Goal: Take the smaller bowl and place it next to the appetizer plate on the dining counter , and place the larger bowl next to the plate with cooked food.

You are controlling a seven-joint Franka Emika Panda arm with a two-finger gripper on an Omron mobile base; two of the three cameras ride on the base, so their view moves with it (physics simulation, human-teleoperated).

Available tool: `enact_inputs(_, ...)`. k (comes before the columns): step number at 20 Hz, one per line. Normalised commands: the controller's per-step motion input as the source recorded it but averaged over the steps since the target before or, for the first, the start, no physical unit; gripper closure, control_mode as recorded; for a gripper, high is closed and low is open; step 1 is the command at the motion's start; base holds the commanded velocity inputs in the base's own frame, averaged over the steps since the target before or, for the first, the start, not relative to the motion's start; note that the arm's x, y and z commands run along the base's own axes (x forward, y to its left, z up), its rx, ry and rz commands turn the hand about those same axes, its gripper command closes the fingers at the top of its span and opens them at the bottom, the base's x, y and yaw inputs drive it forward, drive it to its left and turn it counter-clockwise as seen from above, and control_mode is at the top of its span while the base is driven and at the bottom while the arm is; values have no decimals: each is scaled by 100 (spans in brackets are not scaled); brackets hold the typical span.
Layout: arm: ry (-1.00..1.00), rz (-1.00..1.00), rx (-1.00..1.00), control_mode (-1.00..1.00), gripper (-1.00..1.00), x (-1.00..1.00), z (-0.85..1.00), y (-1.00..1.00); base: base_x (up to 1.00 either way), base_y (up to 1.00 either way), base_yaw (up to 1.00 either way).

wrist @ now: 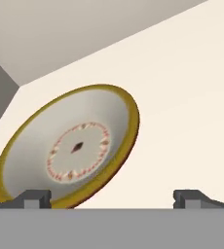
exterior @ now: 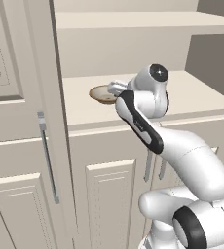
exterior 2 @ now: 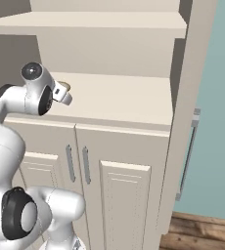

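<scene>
The small shallow round bowl with the tan-gold rim and pale grey-white inside (wrist: 70, 148) is seen resting on the cream surface (exterior: 192, 97) above the panelled cabinet doors (exterior: 111, 194), under a higher shelf (exterior: 143, 22). A ring of small reddish marks is painted at the middle of the bowl. In the left base view the bowl (exterior: 102, 94) lies just beyond the white hand, towards the tall cabinet on the left.

The gripper (wrist: 113, 198) is held low and close to the bowl, and its fingers (wrist: 36, 198) are spread wide, with nothing between them. In the hand view one finger appears at the near rim of the bowl, while the other stands over bare surface beside it. It cannot be told whether the rim is already touched.

The step in hand is judged to be the approach for picking up the smaller bowl; nothing has been lifted yet. For the next move, the fingers should probably be brought astride the rim, one inside and one outside, and then closed. Because the rim is thin and sloping, a grasp that is too shallow may slip.
</scene>
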Motion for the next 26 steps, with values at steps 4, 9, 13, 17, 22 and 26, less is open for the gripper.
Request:
enact_inputs(4, 0, 0, 0, -100, -100, 33, -13, 14, 0, 0, 0)
enact_inputs(9, 0, 0, 0, -100, -100, 35, -13, 13, 0, 0, 0)
enact_inputs(13, 0, 0, 0, -100, -100, 36, -12, 11, 0, 0, 0)
enact_inputs(17, 0, 0, 0, -100, 100, 34, -11, 10, 0, 0, 0)
enact_inputs(22, 0, 0, 0, -100, 100, 29, -8, 12, 0, 0, 0)
enact_inputs(26, 1, 0, 0, -100, 100, 16, 0, 5, 0, 0, 0)
